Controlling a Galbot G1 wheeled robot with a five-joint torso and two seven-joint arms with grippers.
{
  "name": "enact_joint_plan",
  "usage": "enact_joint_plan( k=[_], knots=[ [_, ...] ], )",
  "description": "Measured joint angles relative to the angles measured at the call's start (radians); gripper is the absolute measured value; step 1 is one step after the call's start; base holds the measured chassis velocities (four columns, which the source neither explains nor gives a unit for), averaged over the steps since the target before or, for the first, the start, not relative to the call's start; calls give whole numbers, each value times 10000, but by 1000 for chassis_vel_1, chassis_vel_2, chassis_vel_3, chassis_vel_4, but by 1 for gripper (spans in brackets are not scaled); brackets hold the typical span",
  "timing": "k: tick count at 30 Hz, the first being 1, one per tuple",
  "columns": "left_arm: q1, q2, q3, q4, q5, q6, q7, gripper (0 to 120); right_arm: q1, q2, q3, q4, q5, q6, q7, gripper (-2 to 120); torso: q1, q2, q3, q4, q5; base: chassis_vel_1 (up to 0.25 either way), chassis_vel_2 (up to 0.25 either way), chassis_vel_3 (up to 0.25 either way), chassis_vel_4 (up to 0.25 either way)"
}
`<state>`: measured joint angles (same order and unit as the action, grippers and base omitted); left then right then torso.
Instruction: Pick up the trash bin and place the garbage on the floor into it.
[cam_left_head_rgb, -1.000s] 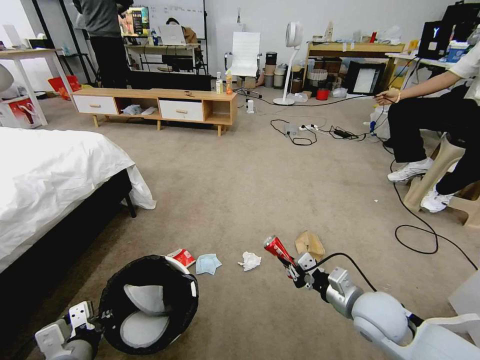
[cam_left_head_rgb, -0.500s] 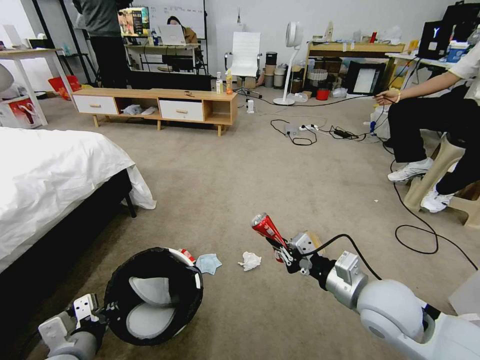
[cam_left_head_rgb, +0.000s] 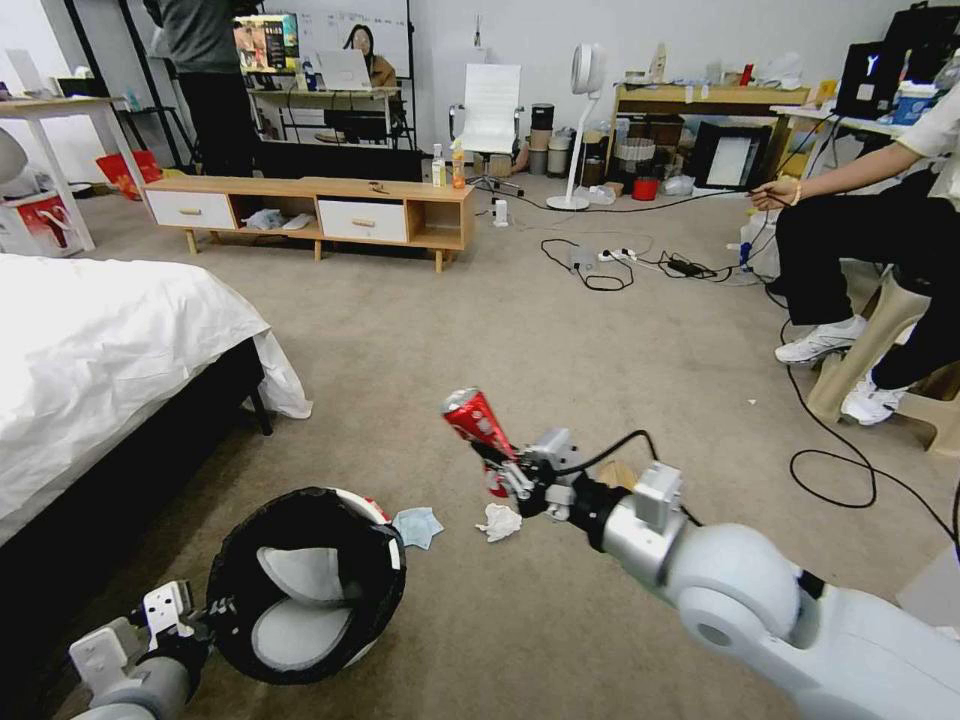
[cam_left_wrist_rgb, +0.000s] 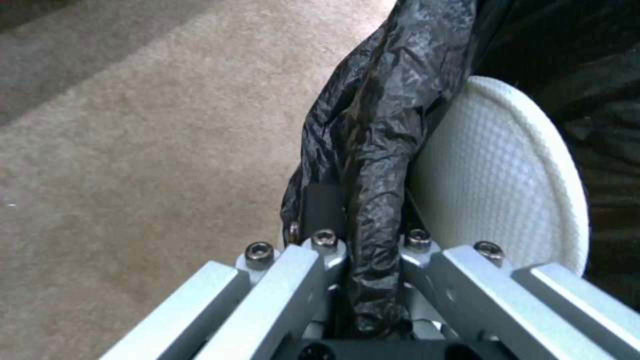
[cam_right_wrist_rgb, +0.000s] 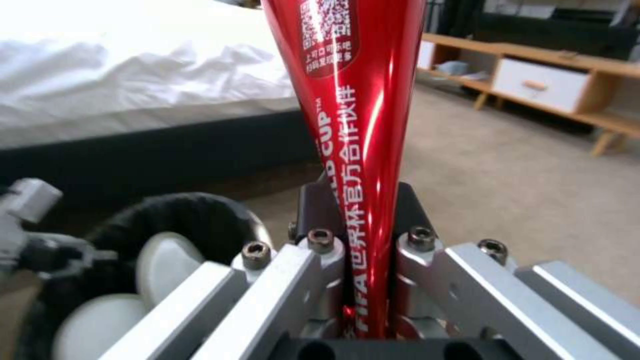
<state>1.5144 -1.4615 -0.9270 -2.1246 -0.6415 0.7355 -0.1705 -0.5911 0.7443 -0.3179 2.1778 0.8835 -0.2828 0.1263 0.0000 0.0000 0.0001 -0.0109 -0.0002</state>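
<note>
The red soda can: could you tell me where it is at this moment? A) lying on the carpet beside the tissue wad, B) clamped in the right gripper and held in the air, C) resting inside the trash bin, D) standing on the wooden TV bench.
B: the right gripper is shut on the red soda can, squeezed flat between its fingers, above the floor and to the right of the trash bin.
</note>
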Motion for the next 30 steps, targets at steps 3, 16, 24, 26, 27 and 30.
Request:
enact_joint_plan(
  k=[3,16,24,26,27,30],
  knots=[
    [114,98,-122,-65,-44,0,-1,2,519,633,-641,-147,351,-136,268,4,0,0,0,0,0,0,0,0,0],
    [192,182,-238,-70,-117,0,0,2,1373,1598,-2258,-573,796,-512,903,4,0,0,0,-1,1,0,0,0,0],
    [177,127,-197,-54,-48,0,7,2,1818,1993,-2902,-694,1077,-1168,1388,4,0,0,0,0,1,0,0,0,0],
    [174,124,-195,-54,-46,0,7,2,1844,2009,-2942,-696,1084,-1220,1418,4,0,0,0,0,1,0,0,0,0],
    [168,116,-186,-54,-43,0,8,2,1902,2039,-3043,-709,1101,-1299,1476,4,0,0,-1,-1,1,0,0,0,0],
    [160,108,-180,-53,-36,0,9,2,1972,2072,-3153,-725,1125,-1370,1514,4,1,0,0,-1,2,0,0,0,0]
  ],
)
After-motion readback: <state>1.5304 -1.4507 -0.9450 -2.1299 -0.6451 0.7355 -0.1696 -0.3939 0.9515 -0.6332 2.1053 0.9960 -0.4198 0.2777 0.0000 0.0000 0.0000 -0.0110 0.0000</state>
